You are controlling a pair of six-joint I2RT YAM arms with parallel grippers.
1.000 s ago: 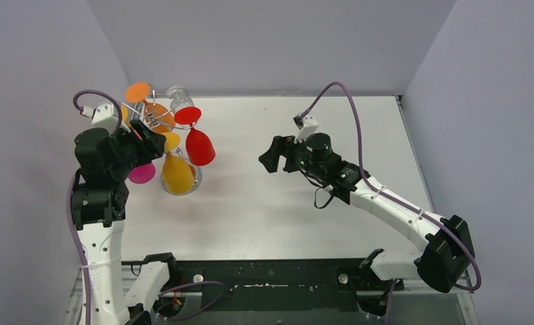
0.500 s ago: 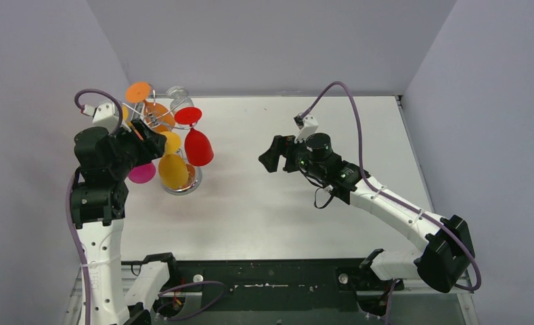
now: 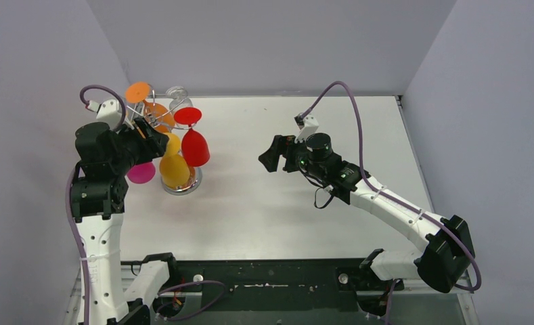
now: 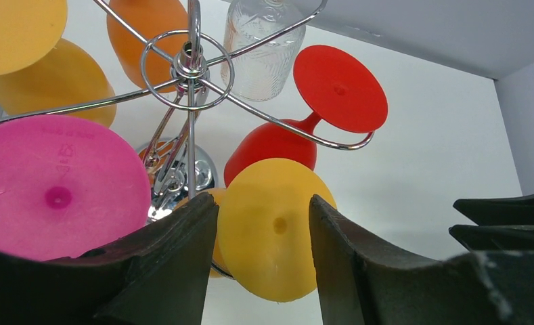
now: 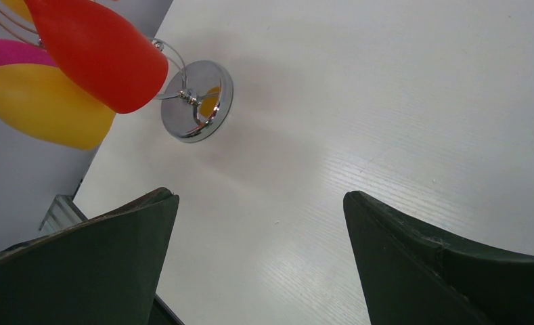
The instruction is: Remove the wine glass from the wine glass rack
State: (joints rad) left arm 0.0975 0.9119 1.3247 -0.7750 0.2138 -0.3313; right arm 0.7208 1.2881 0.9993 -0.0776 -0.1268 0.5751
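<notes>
The wine glass rack (image 3: 188, 187) stands at the back left, with its silver hub (image 4: 189, 68) and scroll arms filling the left wrist view and its round base (image 5: 197, 101) in the right wrist view. A yellow wine glass (image 3: 174, 169) hangs upside down from it. Its foot (image 4: 274, 223) shows in the gap of my left gripper (image 4: 264, 200), just beyond the fingertips, with its rim behind both of them. The jaws stand partly open and I see no grip. My right gripper (image 3: 265, 159) hovers wide open over mid-table, holding nothing.
Other glasses hang on the rack: a red one (image 3: 195, 147), a pink one (image 3: 141, 172), an orange one (image 3: 139, 91) and a clear one (image 3: 177, 93). The left wall stands close behind my left arm. Bare white table lies under the right gripper (image 5: 260, 196).
My left wrist has shifted slightly by the rack. The yellow and red glasses have swung a little to the left. The right arm has not moved.
</notes>
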